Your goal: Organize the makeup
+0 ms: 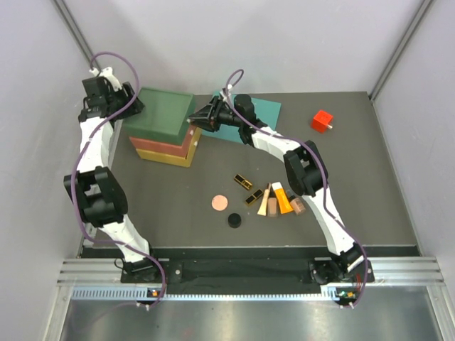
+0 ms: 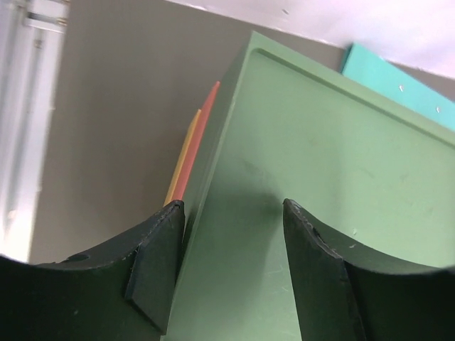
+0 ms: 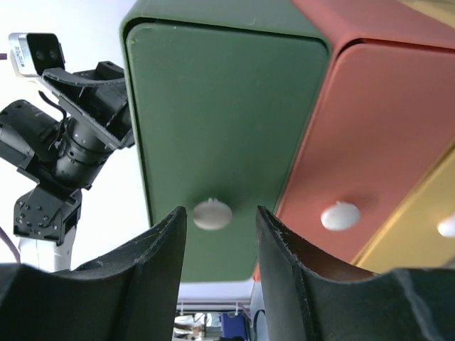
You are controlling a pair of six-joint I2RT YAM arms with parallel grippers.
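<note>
The makeup lies on the dark table in the top view: two black-and-gold cases (image 1: 243, 180) (image 1: 253, 197), a pink disc (image 1: 219, 203), a black jar (image 1: 234, 221), and beige (image 1: 264, 201), orange (image 1: 282, 197) and brown (image 1: 297, 204) tubes. My left gripper (image 1: 131, 106) (image 2: 231, 213) is closed on the left edge of the green top drawer unit (image 1: 165, 112) (image 2: 320, 156). My right gripper (image 1: 202, 117) (image 3: 220, 213) is open at the green drawer front (image 3: 220, 106), its white knob (image 3: 212, 214) between the fingertips, untouched.
Under the green drawer sit a red drawer (image 1: 167, 145) (image 3: 377, 142) with its own knob (image 3: 340, 215) and a yellow one (image 1: 170, 158) (image 3: 426, 220). A teal mat (image 1: 259, 114) (image 2: 384, 74) lies behind the right arm. A red cube (image 1: 322, 121) stands far right.
</note>
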